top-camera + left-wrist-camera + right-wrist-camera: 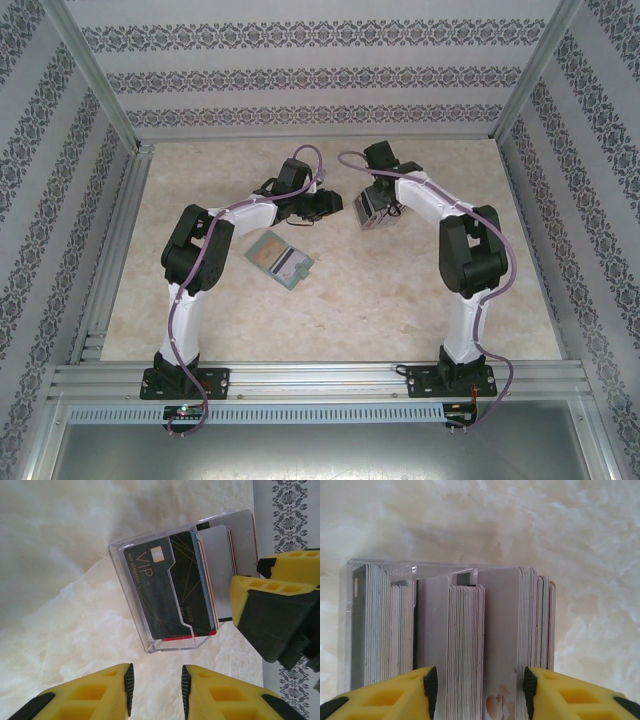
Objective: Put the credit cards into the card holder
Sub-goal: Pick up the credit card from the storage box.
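Black VIP card (pixel 165 595) faces left gripper (pixel 157 687), ajar, empty | right gripper (pixel 477 690) parted astride stacked cards (pixel 465 630)

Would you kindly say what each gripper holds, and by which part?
The left gripper holds nothing. The right gripper straddles the edges of credit cards in the clear box; whether it grips them cannot be told.

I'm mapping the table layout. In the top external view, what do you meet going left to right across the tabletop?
In order: left arm's black elbow → flat sage-green card holder → clear plastic box of cards → right arm's black elbow.
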